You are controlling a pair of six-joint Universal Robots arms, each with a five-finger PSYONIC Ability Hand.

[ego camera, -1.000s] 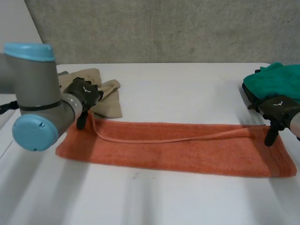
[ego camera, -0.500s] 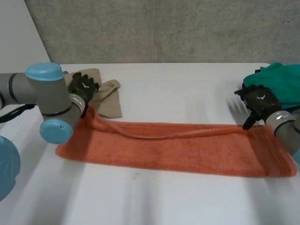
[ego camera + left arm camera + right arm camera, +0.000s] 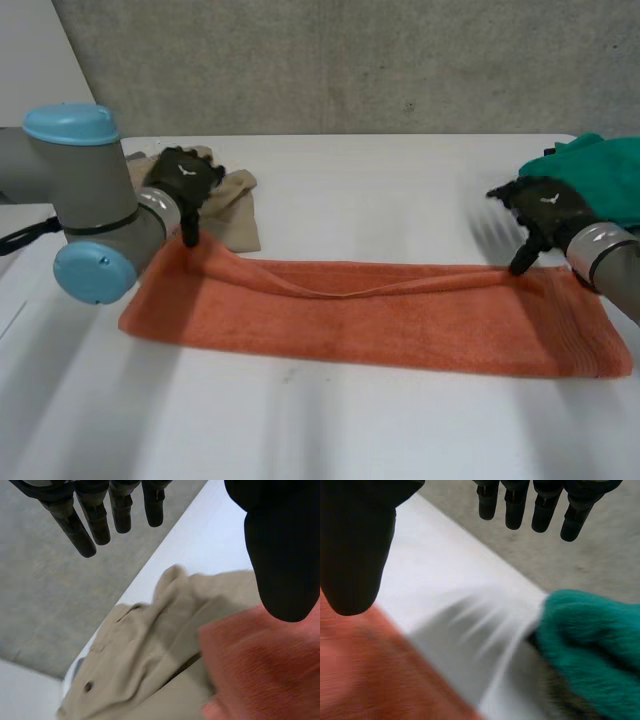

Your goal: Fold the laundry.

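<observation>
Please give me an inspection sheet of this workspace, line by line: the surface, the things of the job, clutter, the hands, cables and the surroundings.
surface: white table, with laundry at both ends and across the middle.
job's things: orange towel lying as a long strip, its far edge raised a little at both ends; beige garment crumpled at the far left; green cloth heaped at the far right.
clutter: nothing seen.
hands: left hand open, fingers straight, thumb at the towel's far left corner; right hand open, thumb at its far right corner.
cables: nothing seen on the table.
surroundings: grey concrete wall behind the table.
</observation>
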